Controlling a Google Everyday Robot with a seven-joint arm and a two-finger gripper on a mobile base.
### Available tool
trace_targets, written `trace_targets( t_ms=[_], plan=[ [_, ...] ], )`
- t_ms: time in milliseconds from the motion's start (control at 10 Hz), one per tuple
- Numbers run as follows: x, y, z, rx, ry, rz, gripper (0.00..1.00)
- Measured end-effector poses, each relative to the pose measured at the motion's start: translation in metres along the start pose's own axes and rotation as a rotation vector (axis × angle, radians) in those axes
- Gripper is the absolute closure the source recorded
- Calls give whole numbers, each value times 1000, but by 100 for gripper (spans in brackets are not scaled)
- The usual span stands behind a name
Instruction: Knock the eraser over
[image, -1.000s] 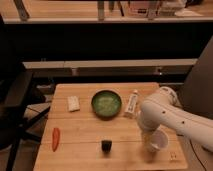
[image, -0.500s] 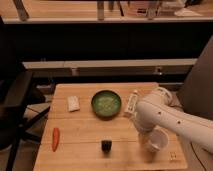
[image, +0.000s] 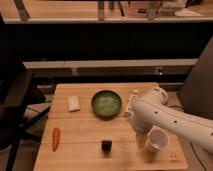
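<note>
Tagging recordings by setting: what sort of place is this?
Probably a lab or office workspace: a wooden table with test props (green bowl, black eraser), a dark office chair at left. The gripper hangs low, right of the eraser.

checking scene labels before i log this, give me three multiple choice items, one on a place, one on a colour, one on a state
1. Where does the eraser lie relative to the bowl?
A) inside it
B) behind it
C) in front of it, toward the near edge of the table

2. What colour is the bowl?
A) red
B) green
C) white

3. The end effector is:
A) touching the eraser
B) above the bowl
C) low over the table, right of the eraser and apart from it

Answers:
1 C: the black block sits nearer the camera than the bowl.
2 B: its rim and inside look green.
3 C: bare wood shows between them.
</note>
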Motion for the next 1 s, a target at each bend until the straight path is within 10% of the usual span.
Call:
trace_targets(
  t_ms=[1000],
  plan=[
    [-26, 1, 9, -31, -22, -77, 20]
  ],
)
